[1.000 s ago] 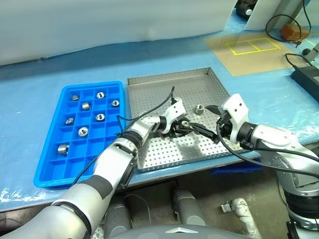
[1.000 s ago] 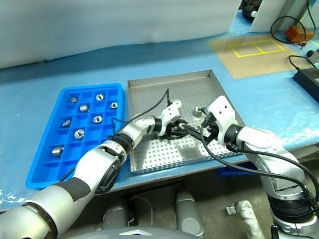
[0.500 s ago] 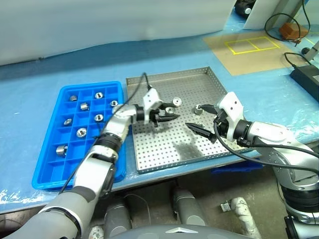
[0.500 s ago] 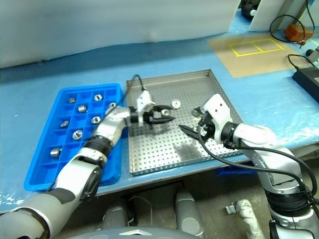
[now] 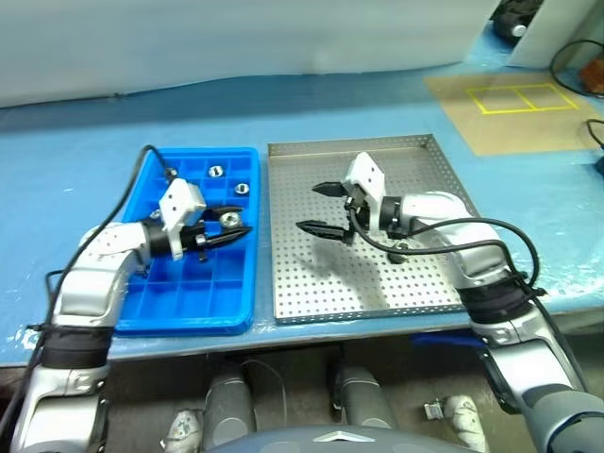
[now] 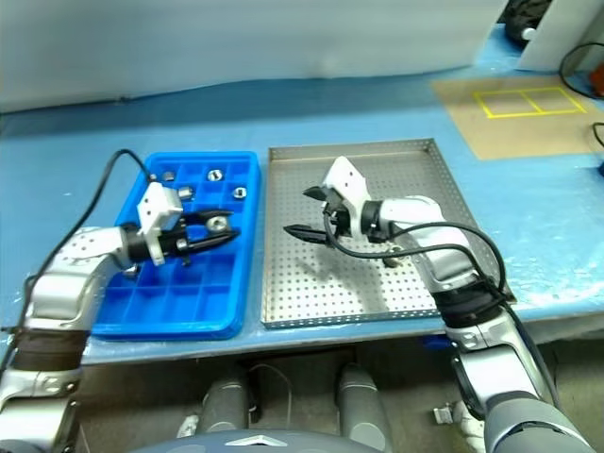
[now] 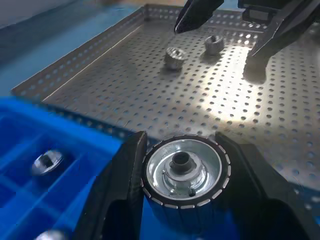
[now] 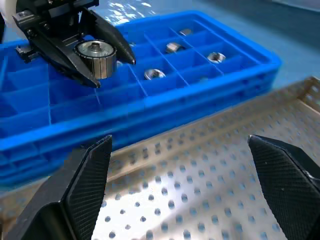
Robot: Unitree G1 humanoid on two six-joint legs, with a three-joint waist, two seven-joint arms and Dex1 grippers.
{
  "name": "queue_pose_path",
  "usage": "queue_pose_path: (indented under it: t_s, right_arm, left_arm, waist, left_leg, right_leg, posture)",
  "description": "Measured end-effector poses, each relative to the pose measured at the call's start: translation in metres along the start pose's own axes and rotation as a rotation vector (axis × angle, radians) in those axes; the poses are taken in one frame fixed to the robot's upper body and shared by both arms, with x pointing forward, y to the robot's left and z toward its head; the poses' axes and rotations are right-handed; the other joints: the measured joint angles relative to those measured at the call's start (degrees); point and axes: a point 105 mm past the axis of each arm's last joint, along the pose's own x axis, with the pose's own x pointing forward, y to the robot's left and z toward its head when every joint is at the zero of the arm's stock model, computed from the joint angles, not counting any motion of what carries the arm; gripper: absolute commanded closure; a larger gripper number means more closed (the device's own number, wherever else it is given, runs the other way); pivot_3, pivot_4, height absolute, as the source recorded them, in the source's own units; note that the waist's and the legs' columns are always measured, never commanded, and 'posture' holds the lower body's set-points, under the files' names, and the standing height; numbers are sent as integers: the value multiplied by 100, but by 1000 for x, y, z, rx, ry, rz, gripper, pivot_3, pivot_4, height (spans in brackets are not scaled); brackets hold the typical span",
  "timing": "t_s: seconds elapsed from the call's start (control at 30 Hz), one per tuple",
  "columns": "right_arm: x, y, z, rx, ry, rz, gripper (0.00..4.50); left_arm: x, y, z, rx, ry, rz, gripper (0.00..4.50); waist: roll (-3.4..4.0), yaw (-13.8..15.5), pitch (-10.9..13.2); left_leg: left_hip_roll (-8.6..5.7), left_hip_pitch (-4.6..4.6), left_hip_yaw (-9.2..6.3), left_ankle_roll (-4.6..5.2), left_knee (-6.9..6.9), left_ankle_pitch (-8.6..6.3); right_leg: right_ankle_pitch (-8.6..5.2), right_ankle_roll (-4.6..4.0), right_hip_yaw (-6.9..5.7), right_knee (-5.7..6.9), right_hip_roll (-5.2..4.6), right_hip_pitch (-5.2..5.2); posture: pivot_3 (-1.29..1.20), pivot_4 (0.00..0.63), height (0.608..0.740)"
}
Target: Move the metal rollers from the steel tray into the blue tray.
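On a blue-covered bench [image 5: 85, 142], the left gripper [image 5: 225, 229] clamps one metal roller [image 5: 227, 220] above the blue tray [image 5: 193, 293], which holds several others. Two rollers [image 7: 175, 57] lie in the steel tray [image 5: 377, 283]; the right gripper [image 5: 319, 208] gapes empty.

Left gripper [image 5: 226, 229] pointed toward the right arm, fingers clamped on a roller [image 5: 227, 220]; right gripper [image 5: 319, 208] pointed toward the left one, jaws spread wide, nothing between them

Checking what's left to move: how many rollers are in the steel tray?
2 in the steel tray: a nearer roller and a farther roller, close together on its perforated floor by the open right claw. That arm may hide more.
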Motion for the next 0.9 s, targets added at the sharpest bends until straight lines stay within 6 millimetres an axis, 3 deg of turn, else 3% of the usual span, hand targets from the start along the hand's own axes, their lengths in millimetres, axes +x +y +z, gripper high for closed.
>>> queue_pose_path:
  t_s: [0.1,0.23,0.43,0.63,0.9]
  right_arm:
    - [19,4,3,-26,-22,83,0]
    - [30,5,3,-37,-32,132,0]
    - [38,9,2,-56,-39,189,0]
    - [42,12,0,-51,-39,221,0]
    - [33,28,8,-35,-36,368,0]
  left_arm:
    - [-36,-2,-16,-32,79,110,2663]
    - [-69,-15,-33,-92,157,191,2663]
    - [-97,-42,-50,-159,247,209,2663]
    - [-100,-40,-50,-146,245,240,2663]
    - [-86,-36,-55,-128,234,232,2663]
  waist:
    - [-2,132,0]
    - [-2,333,0]
    - [-3,521,0]
    - [-3,608,0]
    - [-5,616,-2]
  left_leg:
    - [6,-4,1,-13,-33,8]
    - [38,-16,-8,-32,-45,19]
    - [59,-4,-18,-60,-56,36]
    - [61,7,-22,-70,-60,42]
    - [64,3,-22,-73,-59,44]
  right_leg:
    - [-5,-3,-11,-8,6,-13]
    - [-14,-13,-60,-8,24,-16]
    - [-19,-19,-72,4,35,-5]
    - [-30,2,-73,13,37,-6]
    - [-12,-29,-73,9,42,-10]
  posture:
    - [102,150,740]
    - [147,150,740]
    - [180,150,740]
    - [182,150,740]
    - [157,150,740]
